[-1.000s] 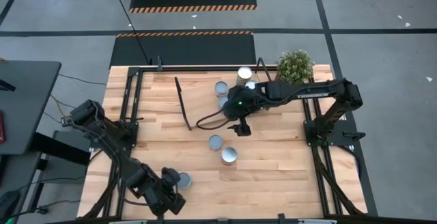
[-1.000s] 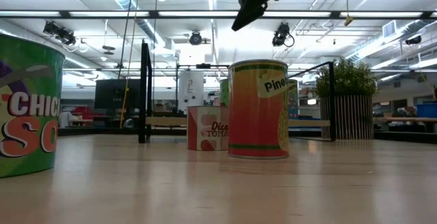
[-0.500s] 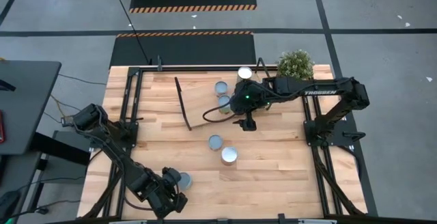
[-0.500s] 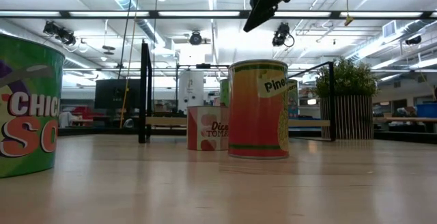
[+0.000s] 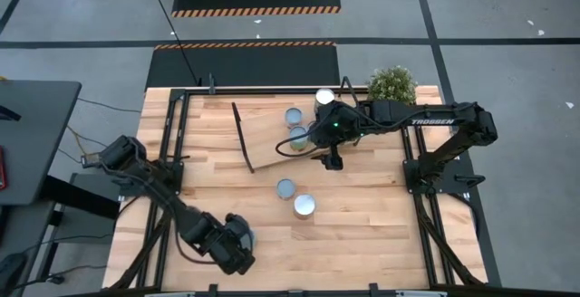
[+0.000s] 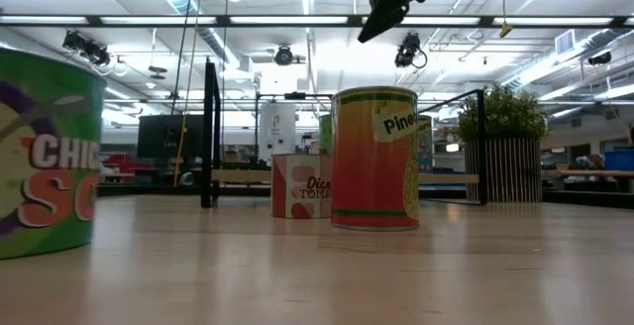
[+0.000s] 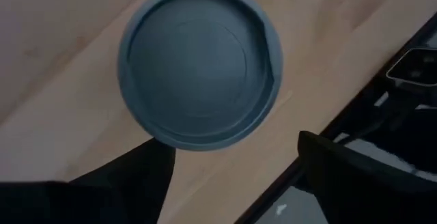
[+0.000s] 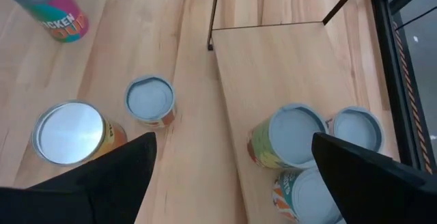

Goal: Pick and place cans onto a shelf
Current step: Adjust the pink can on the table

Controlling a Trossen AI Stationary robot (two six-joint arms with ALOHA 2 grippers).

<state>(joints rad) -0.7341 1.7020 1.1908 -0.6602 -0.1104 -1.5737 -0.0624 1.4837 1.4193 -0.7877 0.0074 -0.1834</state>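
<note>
Seven cans visible: four on the shelf [image 5: 276,138] at far centre, two [image 5: 304,205] mid-counter, one [image 7: 199,63] near-left beneath the wide left pincer [image 7: 232,166]. Right pincer [image 8: 232,159], wide, hovers above the shelf's right edge.

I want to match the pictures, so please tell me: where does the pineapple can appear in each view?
High view: pineapple can, below centre, silver top.
Low view: the tall orange can in the middle.
Left wrist view: not in it.
Right wrist view: at the lower left, silver top.
Shared landmark: the small tomato can beside it.
</note>
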